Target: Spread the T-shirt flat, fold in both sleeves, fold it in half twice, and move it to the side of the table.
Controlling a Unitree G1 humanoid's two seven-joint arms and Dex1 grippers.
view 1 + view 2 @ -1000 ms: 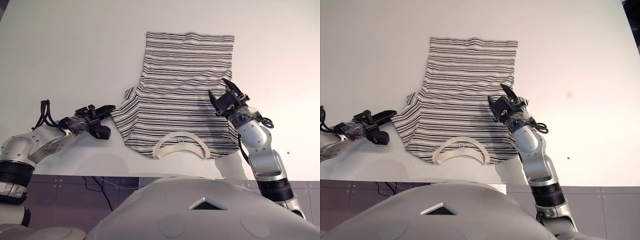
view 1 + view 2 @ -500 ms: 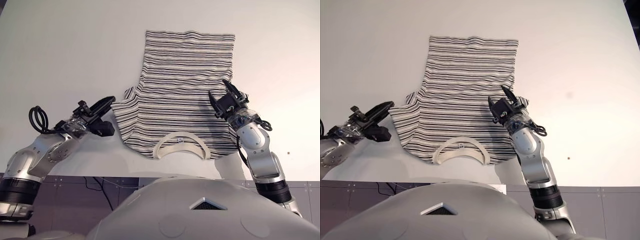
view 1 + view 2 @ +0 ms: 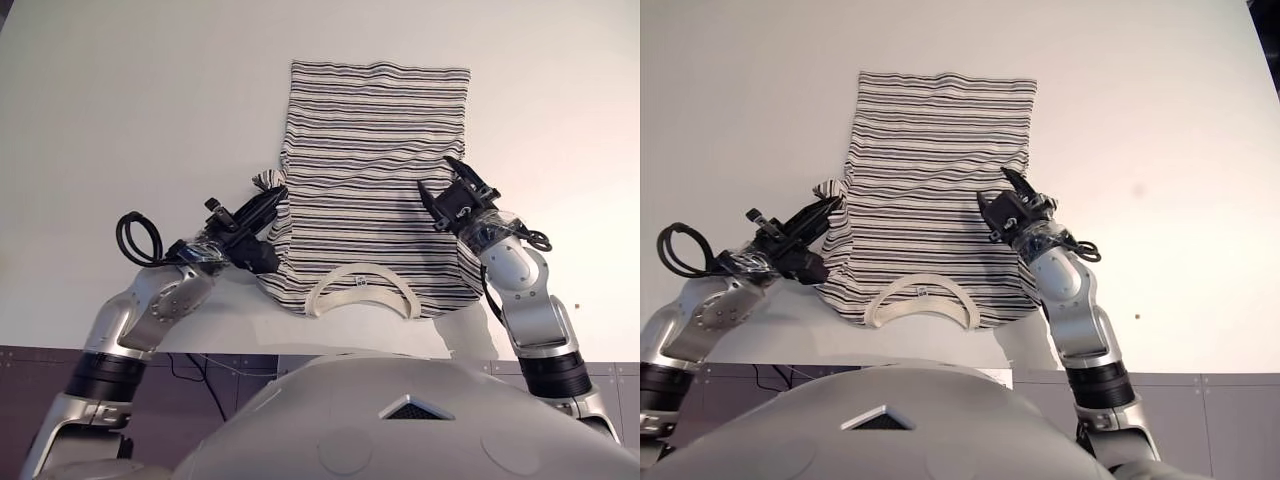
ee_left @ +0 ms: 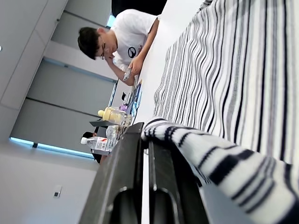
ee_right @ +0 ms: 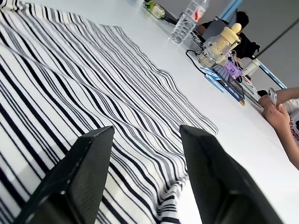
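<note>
T-shirt (image 3: 372, 140) – striped, dark on cream. Lies flat on white table (image 3: 120, 100), centre, hem at far side, cream collar (image 3: 362, 291) at near edge. Lower rt corner partly hidden behind the rt arm.

Left sleeve (image 3: 267, 181) – raised off the table, bunched, turned in toward the shirt body.

Left gripper (image 3: 268, 198) – at the shirt's left edge, beside the chest. Fingers (image 4: 128, 186) nearly closed, thin gap between; striped sleeve cloth (image 4: 210, 161) draped over the tips and held there. Exact pinch point hard to make out.

Right gripper (image 3: 434, 171) – over the shirt's rt side, about mid-height. Fingers (image 5: 88, 172) wide apart, nothing between them; stripes show beneath. Touching cloth or just above: cannot tell.

Writing – small tag (image 3: 360, 281) inside collar, too small to read.

Per view – head views give the full shirt outline and sleeve position; wrist views give finger spacing, plus bottles (image 5: 184, 21) at the table's far end, well apart from the shirt.
</note>
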